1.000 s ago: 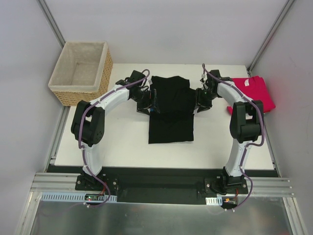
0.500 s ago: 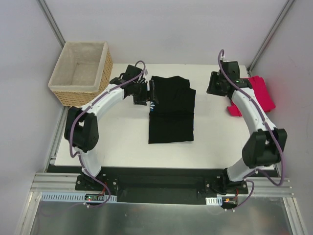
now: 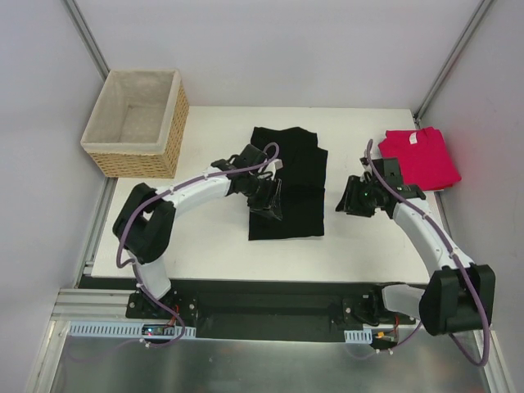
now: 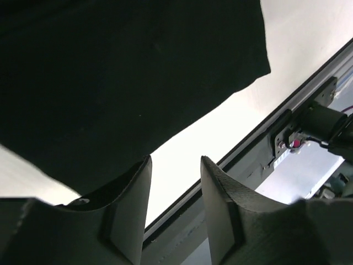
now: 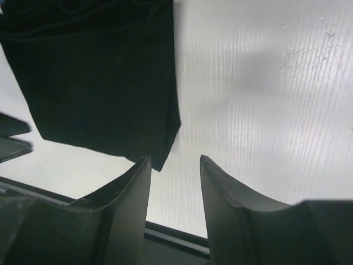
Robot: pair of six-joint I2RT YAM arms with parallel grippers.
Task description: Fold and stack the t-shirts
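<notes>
Both arms have moved nearer, beside the black shirt (image 3: pixel 291 176). The left gripper (image 4: pixel 175 165) and right gripper (image 5: pixel 174 163) are half open, holding nothing. The next fold looks close.

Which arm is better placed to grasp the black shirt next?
Probably left: the left gripper hangs over the black shirt; the right gripper is beside it, over the table.

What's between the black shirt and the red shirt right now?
Only bare table, with the right gripper over it, open, nearer the black shirt than the red shirt. Top view shows it.
</notes>
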